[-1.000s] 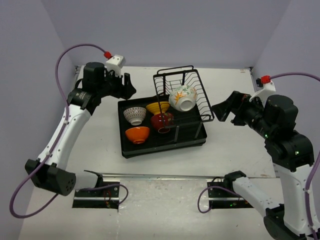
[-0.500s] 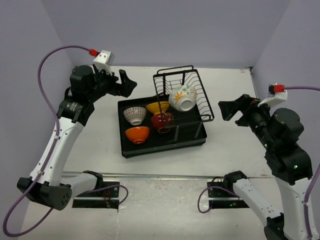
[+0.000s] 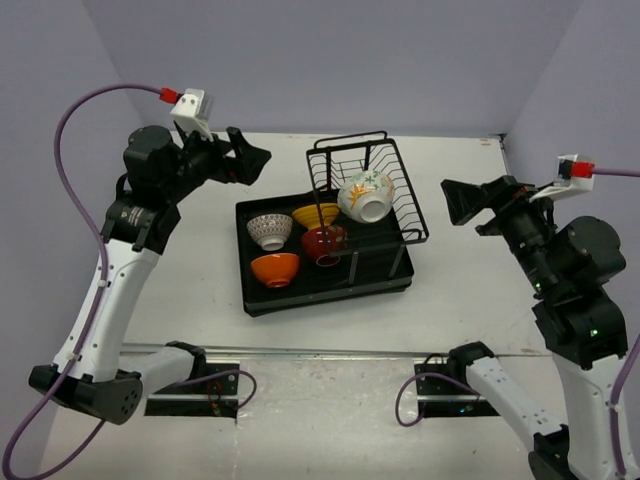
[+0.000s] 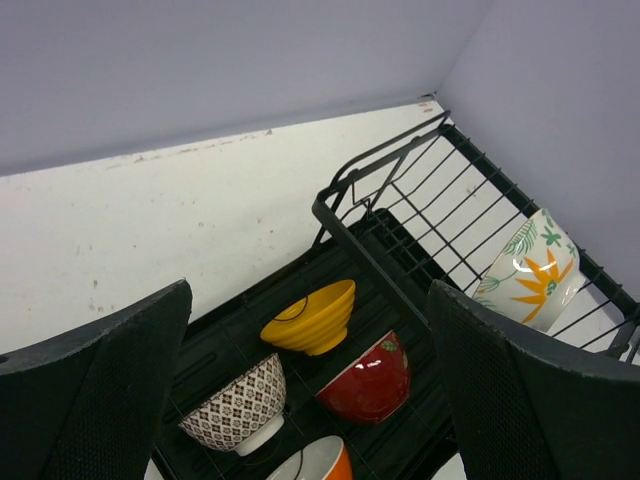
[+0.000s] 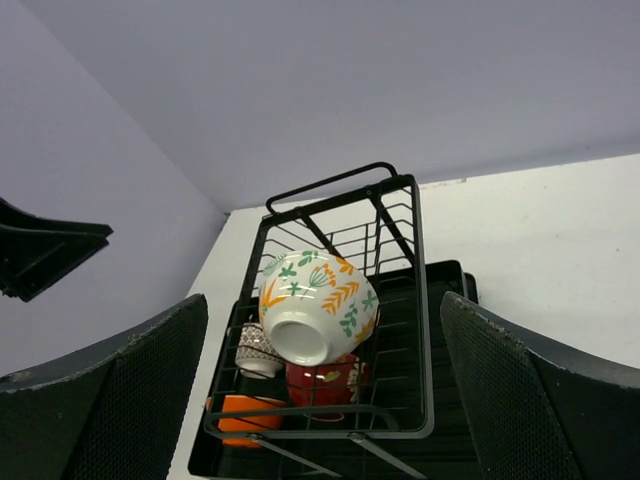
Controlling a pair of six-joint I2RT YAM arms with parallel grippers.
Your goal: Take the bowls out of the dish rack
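The black dish rack (image 3: 330, 288) sits mid-table, its wire basket (image 3: 345, 160) at the far right. The flowered white bowl (image 3: 365, 195) leans on its side in the basket. The yellow bowl (image 3: 315, 214), red bowl (image 3: 323, 241), brown-patterned white bowl (image 3: 269, 230) and orange bowl (image 3: 275, 268) lie in the tray. My left gripper (image 3: 250, 158) is open and empty, raised left of the rack. My right gripper (image 3: 462, 203) is open and empty, raised right of it. The left wrist view shows the yellow bowl (image 4: 312, 317), red bowl (image 4: 370, 380) and patterned bowl (image 4: 235, 405). The right wrist view shows the flowered bowl (image 5: 318, 300).
Grey walls close in the white table at the back and both sides. A metal rail (image 3: 330, 352) runs along the near edge by the arm bases. Bare table surface lies left and right of the rack.
Both arms have risen. The left gripper has moved up and away from the rack's left corner; the right gripper has lifted and tilted toward the rack. The bowls have not moved.
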